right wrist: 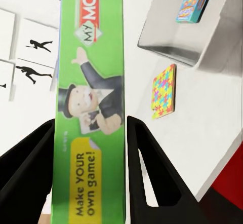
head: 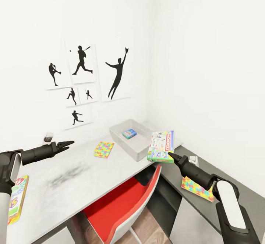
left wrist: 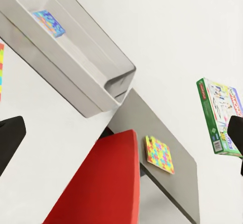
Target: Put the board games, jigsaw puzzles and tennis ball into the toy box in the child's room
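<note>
Over by the toy box [head: 141, 152], right gripper [head: 172, 157] pinches the green Monopoly box [head: 161, 146] tight, while left gripper [head: 68, 144] hovers, fingers apart.

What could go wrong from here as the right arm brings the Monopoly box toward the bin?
1. The right gripper pinches the Monopoly box by one edge only, so the box could swing or slip before reaching the toy box.
2. The small blue game box already lies inside; the bigger box may land on it and rest tilted against the rim.
3. A drop near the table's edge could send it onto the red chair.
</note>
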{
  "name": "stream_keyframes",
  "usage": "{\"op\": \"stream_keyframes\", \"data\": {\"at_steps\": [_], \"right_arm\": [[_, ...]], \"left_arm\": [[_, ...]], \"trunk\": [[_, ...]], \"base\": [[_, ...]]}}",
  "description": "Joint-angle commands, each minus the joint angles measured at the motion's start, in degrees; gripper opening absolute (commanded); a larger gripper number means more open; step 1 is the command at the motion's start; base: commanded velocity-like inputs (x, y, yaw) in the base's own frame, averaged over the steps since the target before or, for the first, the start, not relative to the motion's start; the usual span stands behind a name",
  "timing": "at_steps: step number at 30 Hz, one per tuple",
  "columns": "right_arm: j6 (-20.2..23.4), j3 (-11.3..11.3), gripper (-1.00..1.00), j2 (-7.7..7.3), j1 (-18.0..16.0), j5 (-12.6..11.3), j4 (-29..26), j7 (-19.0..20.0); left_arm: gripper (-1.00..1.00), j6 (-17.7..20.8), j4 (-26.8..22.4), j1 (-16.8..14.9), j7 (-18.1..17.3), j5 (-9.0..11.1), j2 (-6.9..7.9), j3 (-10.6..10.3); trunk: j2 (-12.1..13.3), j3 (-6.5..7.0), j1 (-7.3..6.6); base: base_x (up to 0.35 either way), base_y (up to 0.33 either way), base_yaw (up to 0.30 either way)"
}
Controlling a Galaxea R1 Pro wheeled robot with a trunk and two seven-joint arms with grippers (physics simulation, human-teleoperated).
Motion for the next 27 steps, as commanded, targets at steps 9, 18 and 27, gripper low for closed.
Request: {"op": "stream_keyframes", "data": {"at_steps": [9, 18, 27], "right_arm": [[0.4, -0.1, -1.00, 0.07, -0.1, -0.2, -0.1, 0.3], [0.4, -0.1, -1.00, -0.04, -0.1, -0.2, -0.1, 0.3], [0.4, -0.1, -1.00, -0.04, -0.1, -0.2, -0.1, 0.3]], "left_arm": [[1.00, 0.6, 0.0, -0.1, -0.1, 0.3, 0.01, 0.0], [1.00, 0.6, 0.0, -0.1, -0.1, 0.3, 0.01, 0.0], [1.00, 0.6, 0.0, -0.1, -0.1, 0.4, 0.01, 0.0]], "trunk": [[-0.1, -0.33, 0.05], [-0.1, -0.33, 0.05], [-0.1, -0.36, 0.05]], "base": [[0.186, -0.119, -0.004], [0.169, -0.110, 0.235], [0.155, 0.066, 0.093]]}}
